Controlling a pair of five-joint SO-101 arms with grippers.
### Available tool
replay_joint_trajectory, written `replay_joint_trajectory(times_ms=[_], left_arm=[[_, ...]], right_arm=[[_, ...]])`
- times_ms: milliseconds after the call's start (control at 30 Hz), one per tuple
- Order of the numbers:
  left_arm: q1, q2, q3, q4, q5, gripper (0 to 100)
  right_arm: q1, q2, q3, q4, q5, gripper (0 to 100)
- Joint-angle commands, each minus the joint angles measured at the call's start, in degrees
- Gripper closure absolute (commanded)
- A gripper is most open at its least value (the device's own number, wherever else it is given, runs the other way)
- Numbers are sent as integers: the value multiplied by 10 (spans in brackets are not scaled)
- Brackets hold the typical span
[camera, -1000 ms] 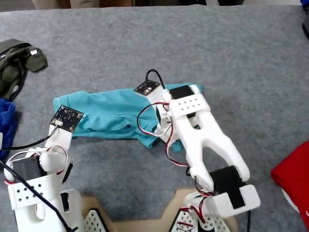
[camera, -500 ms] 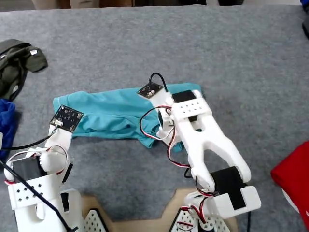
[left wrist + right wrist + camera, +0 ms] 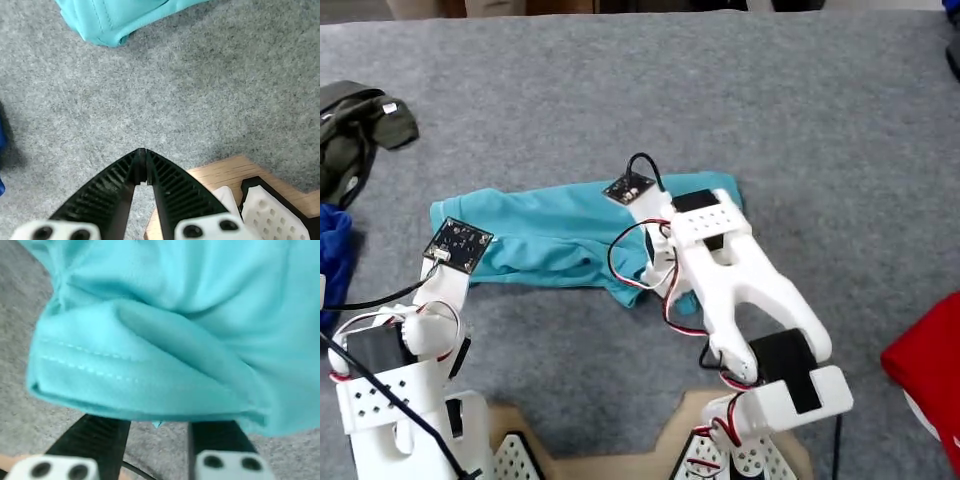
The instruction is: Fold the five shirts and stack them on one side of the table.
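A teal shirt (image 3: 550, 235) lies folded into a long band across the middle of the grey table. My right arm (image 3: 720, 240) stands over the shirt's right end. In the right wrist view the right gripper (image 3: 157, 421) is open, its two black fingers (image 3: 100, 437) apart and their tips hidden under the shirt's stitched hem (image 3: 125, 375). My left arm (image 3: 455, 250) is at the shirt's near left corner. The left gripper (image 3: 142, 165) is shut on nothing above bare table, a short way from the teal corner (image 3: 112, 22).
An olive garment (image 3: 355, 125) and a blue one (image 3: 332, 260) lie at the table's left edge. A red one (image 3: 930, 360) is at the right edge. A wooden board (image 3: 225, 172) lies between the arm bases at the front.
The right arm has come down slightly over the shirt's right end. The left arm and the rest of the shirt have not moved.
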State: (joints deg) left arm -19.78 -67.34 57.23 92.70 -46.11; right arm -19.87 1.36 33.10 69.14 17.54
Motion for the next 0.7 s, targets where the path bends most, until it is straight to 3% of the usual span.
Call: replay_joint_trajectory(times_ms=[0,300,667], left_arm=[[5,-4,-3,1,-4,979],[5,-4,-3,2,-4,979],[5,-4,-3,3,-4,979]], right_arm=[[10,2,-22,-4,1,925],[23,2,-66,14,1,947],[67,39,-247,48,126,983]])
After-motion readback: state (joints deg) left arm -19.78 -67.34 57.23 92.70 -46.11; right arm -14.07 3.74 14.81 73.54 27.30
